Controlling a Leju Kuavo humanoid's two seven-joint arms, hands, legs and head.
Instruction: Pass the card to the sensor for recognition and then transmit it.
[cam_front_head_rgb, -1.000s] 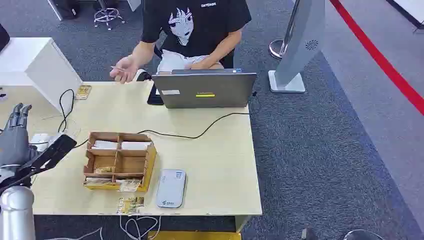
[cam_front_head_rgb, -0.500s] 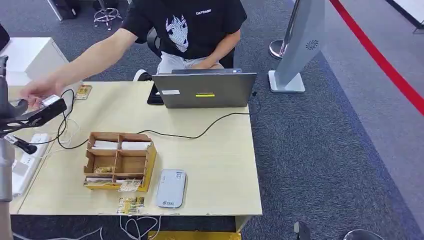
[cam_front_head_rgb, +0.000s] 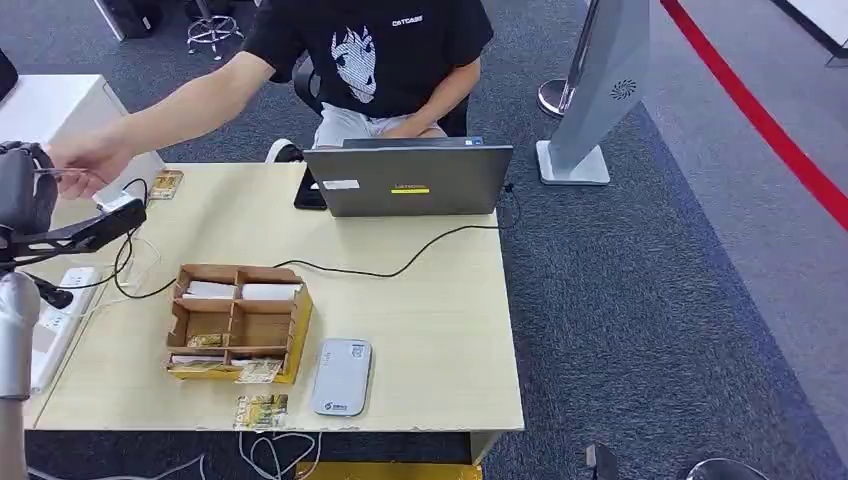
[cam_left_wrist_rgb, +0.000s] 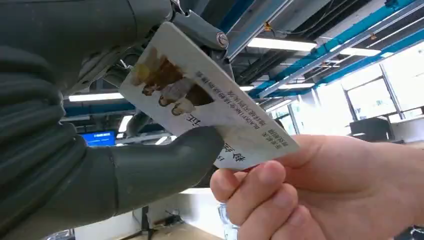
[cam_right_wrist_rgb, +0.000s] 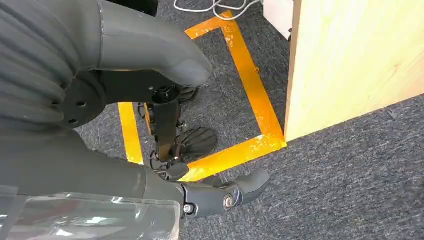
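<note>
1. Left hand (cam_front_head_rgb: 25, 190), grey with dark fingers, raised at the table's far-left corner. It grips the white printed plastic card (cam_left_wrist_rgb: 200, 100): thick grey thumb (cam_left_wrist_rgb: 165, 160) pressed on one face, dark fingers (cam_left_wrist_rgb: 200, 27) behind the other. Most of the card lies between thumb and fingers; only the end the person pinches juts out past the thumb tip.
2. The person's hand (cam_left_wrist_rgb: 300, 185) pinches the card's free corner, just beside the thumb tip. Both hold it; judged to be mid-handover, release not yet made.
3. Brown cardboard divided tray (cam_front_head_rgb: 238, 322) holds more cards; the grey flat card sensor (cam_front_head_rgb: 342, 376) lies just beside it. Both well apart from the fingers.
4. Right hand (cam_right_wrist_rgb: 165, 125) hangs beside the table's pale wooden edge (cam_right_wrist_rgb: 350, 60), fingers loosely spread, holding nothing.
</note>
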